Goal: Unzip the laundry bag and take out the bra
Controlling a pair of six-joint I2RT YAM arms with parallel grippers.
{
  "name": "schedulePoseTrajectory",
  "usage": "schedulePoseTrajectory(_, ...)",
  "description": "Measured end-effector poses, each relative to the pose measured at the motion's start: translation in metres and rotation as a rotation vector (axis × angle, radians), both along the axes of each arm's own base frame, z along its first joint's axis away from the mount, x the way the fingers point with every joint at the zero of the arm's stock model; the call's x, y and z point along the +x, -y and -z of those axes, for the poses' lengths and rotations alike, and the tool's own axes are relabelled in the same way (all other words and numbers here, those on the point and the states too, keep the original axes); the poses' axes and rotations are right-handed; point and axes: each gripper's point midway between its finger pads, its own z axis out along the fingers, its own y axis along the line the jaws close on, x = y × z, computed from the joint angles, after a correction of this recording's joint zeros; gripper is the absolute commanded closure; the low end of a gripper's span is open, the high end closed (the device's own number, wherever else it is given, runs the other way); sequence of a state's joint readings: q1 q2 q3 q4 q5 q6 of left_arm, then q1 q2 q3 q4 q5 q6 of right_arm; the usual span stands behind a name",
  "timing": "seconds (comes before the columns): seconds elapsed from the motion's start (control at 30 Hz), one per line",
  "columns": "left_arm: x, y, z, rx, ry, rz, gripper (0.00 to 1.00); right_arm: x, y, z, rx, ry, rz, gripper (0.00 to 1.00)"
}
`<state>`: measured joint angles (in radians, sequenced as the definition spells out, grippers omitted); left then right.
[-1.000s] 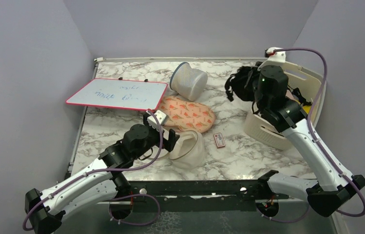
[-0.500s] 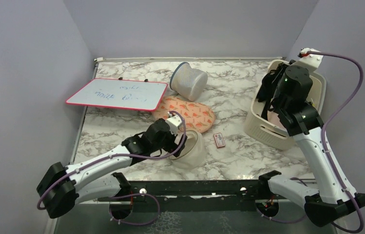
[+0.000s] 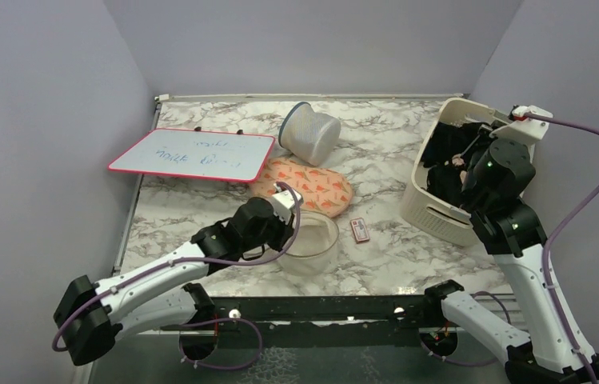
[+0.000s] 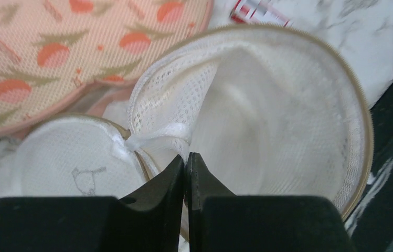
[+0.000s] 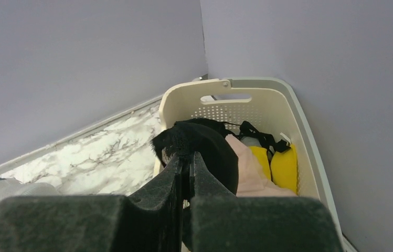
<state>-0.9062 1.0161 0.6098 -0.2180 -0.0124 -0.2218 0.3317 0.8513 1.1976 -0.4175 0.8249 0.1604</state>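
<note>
Although the laundry bag (image 4: 267,121) is seen lying on the marble worktop (image 3: 392,256) near the front edge, its zipped rim is spread wide and its white mesh inside is shown with nothing in it. A white fabric tab (image 4: 157,134) at the rim is pinched by the left end effector (image 4: 185,157), whose fingers are pressed together on it. At the far right, the bra (image 5: 204,144) is gripped by the closed right end effector (image 5: 185,158) and is held over the mouth of a cream basket (image 5: 220,86), beside pink and yellow clothes (image 5: 280,168). Unzipping and removal are judged done; only releasing the bra, and the bag, seems left.
</note>
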Motion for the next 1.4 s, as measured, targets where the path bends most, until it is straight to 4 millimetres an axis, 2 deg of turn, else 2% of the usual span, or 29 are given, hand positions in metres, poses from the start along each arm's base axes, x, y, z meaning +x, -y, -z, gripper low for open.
schedulePoseTrajectory(0.07,-0.002,0.005,-0.024,-0.082,0.064,0.029,1.0,0.0,0.0,0.007,-0.004,-0.012,0.0,0.99)
schedulePoseTrajectory(0.1,-0.002,0.005,-0.024,-0.082,0.064,0.029,1.0,0.0,0.0,0.01,-0.007,-0.021,0.0,0.99)
schedulePoseTrajectory(0.13,-0.004,0.007,-0.041,-0.145,0.113,0.043,1.0,0.001,0.0,0.013,-0.01,-0.029,0.0,0.99)
schedulePoseTrajectory(0.23,-0.01,0.007,-0.058,-0.224,0.186,0.071,1.0,0.007,-0.002,0.021,-0.02,-0.056,0.001,0.99)
schedulePoseTrajectory(0.4,-0.016,0.005,-0.072,-0.291,0.259,0.102,1.0,0.015,-0.001,0.031,-0.032,-0.093,0.033,0.99)
schedulePoseTrajectory(0.57,-0.02,0.0,-0.08,-0.339,0.334,0.121,1.0,0.014,0.004,0.038,-0.018,-0.094,0.08,0.99)
schedulePoseTrajectory(0.7,-0.019,-0.004,-0.086,-0.349,0.375,0.118,1.0,0.013,0.01,0.054,-0.019,-0.111,0.13,0.99)
schedulePoseTrajectory(0.83,-0.012,-0.013,-0.078,-0.301,0.37,0.057,1.0,0.015,0.014,0.065,-0.033,-0.137,0.177,0.99)
schedulePoseTrajectory(1.1,0.0,-0.043,-0.049,-0.187,0.246,-0.171,1.0,0.013,0.024,0.054,-0.096,-0.101,0.241,0.99)
schedulePoseTrajectory(1.2,0.0,-0.047,-0.043,-0.189,0.209,-0.219,0.99,0.013,0.028,0.059,-0.12,-0.109,0.261,0.99)
schedulePoseTrajectory(1.23,0.0,-0.048,-0.043,-0.195,0.2,-0.233,0.93,0.012,0.029,0.063,-0.125,-0.113,0.263,0.97)
schedulePoseTrajectory(1.3,0.0,-0.048,-0.041,-0.204,0.18,-0.254,0.77,0.011,0.033,0.077,-0.141,-0.138,0.268,0.84)
schedulePoseTrajectory(1.33,0.0,-0.047,-0.04,-0.209,0.17,-0.265,0.74,0.01,0.034,0.085,-0.15,-0.159,0.27,0.75)
schedulePoseTrajectory(1.4,0.001,-0.047,-0.036,-0.207,0.149,-0.284,0.71,0.01,0.036,0.099,-0.162,-0.213,0.278,0.63)
